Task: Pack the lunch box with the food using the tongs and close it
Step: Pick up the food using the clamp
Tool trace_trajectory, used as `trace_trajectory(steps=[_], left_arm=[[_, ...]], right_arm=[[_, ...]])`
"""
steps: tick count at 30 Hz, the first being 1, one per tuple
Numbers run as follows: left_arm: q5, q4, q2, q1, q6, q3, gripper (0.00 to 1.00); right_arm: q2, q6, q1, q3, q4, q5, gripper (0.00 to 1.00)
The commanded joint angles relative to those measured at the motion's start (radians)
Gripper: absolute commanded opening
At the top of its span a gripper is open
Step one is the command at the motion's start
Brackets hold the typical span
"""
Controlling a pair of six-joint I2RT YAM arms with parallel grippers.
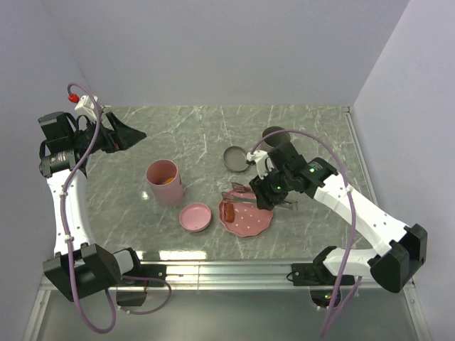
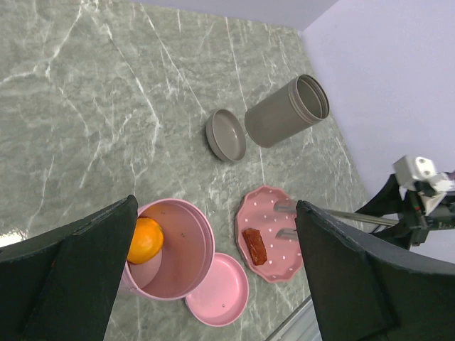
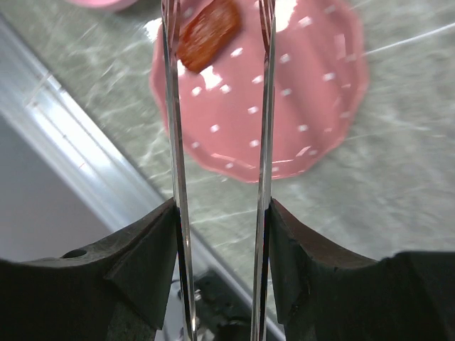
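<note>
My right gripper (image 3: 222, 209) holds the tongs (image 3: 175, 142), one finger pressing each thin arm, which stand apart. The tongs' tips (image 1: 242, 193) reach over the pink scalloped plate (image 1: 250, 224), on either side of a reddish-brown sausage bit (image 3: 208, 30). The pink round lunch box (image 1: 166, 182) stands upright and uncovered with a whole orange inside. Its pink lid (image 1: 195, 217) lies on the table beside it. At the far left my left gripper (image 1: 131, 135) hangs open and holds nothing, well above the table.
A grey cylindrical container (image 1: 274, 136) stands upright at the back, with its grey lid (image 1: 234, 157) next to it. A metal rail (image 1: 234, 266) runs along the near table edge, and walls close in on the left, back and right.
</note>
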Motion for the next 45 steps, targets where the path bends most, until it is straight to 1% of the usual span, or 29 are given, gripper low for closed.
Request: trace_trajectory(steps=[1,7,8,15,22,25,33,38,45], left_arm=[[-0.004,-0.016,-0.012,0.005,0.041,0.006,0.99],[-0.005,-0.019,-0.014,0.003,0.044,0.012,0.99],[-0.005,-0.021,-0.015,0.003,0.047,0.013,0.99],[0.002,-0.005,-0.017,0.003,0.043,-0.007,0.99],[-0.005,-0.037,-0.011,0.003,0.070,0.021,0.99],[-0.013,-0.042,-0.017,0.003,0.081,0.019,0.99],[-0.007,-0.021,-0.020,0.003,0.067,-0.008,0.99],[-0.004,-0.019,-0.011,0.003,0.066,-0.002,1.00],[-0.008,-0.019,-0.015,0.003,0.075,-0.005,0.99]], right_arm=[[0.039,0.018,-0.004,-0.012,-0.037,-0.134,0.57],[0.070,0.024,-0.022,-0.026,-0.046,-0.159,0.57],[0.067,0.024,-0.042,-0.027,-0.051,-0.159,0.57],[0.055,0.010,-0.125,-0.027,-0.082,-0.271,0.56],[0.142,-0.030,-0.156,0.010,-0.134,-0.380,0.52],[0.157,-0.025,-0.168,0.017,-0.139,-0.384,0.51],[0.159,0.005,-0.210,0.010,-0.123,-0.321,0.52],[0.186,0.004,-0.208,0.011,-0.125,-0.324,0.51],[0.265,-0.016,-0.216,0.016,-0.132,-0.364,0.50]])
